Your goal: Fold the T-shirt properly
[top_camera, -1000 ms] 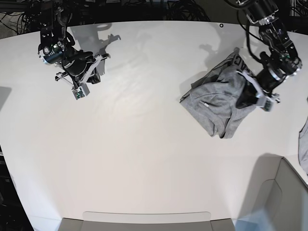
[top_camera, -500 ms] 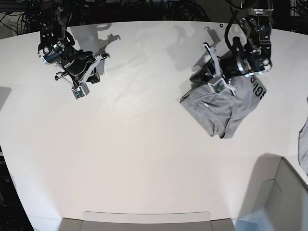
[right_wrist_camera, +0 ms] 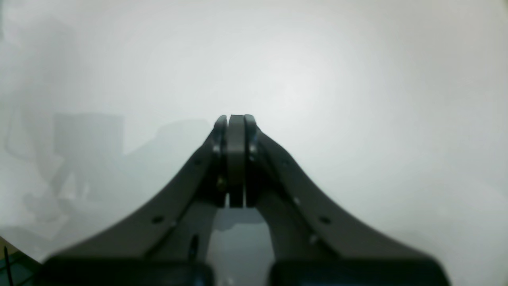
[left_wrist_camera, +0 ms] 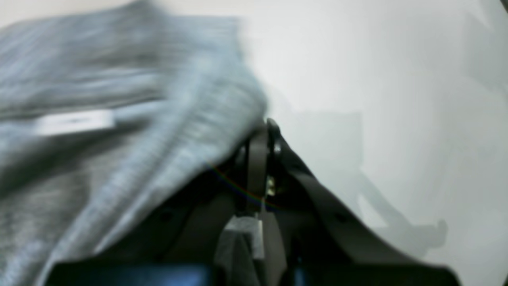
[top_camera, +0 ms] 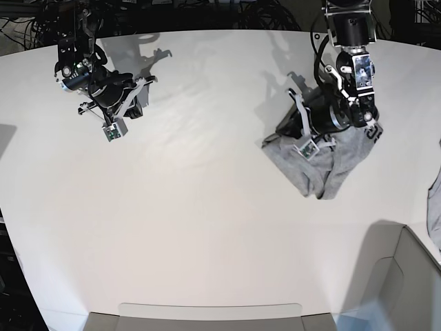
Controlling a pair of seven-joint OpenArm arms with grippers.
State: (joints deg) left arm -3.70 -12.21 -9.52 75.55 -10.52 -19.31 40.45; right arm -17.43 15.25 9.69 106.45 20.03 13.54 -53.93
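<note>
A small grey garment (top_camera: 324, 169) with dark letters at its right edge lies crumpled at the table's right. My left gripper (top_camera: 306, 146) sits over its upper left part. In the left wrist view that gripper (left_wrist_camera: 262, 127) is shut, with grey cloth (left_wrist_camera: 119, 119) draped over its left finger and a bit pinched between the pads. A strip of plain grey cloth (top_camera: 435, 207) shows at the right edge; I cannot tell whether it is the T-shirt. At the far left my right gripper (top_camera: 114, 129) hangs over bare table, shut (right_wrist_camera: 236, 117) on nothing.
A grey bin (top_camera: 406, 276) stands at the lower right corner, and a shallow tray rim (top_camera: 207, 310) lies along the front edge. Black cables run behind the back edge of the white table (top_camera: 207, 207).
My left arm has swung from the garment's right side across to its upper left, dragging cloth with it; the lettered band now lies at the right. The right arm has stayed put.
</note>
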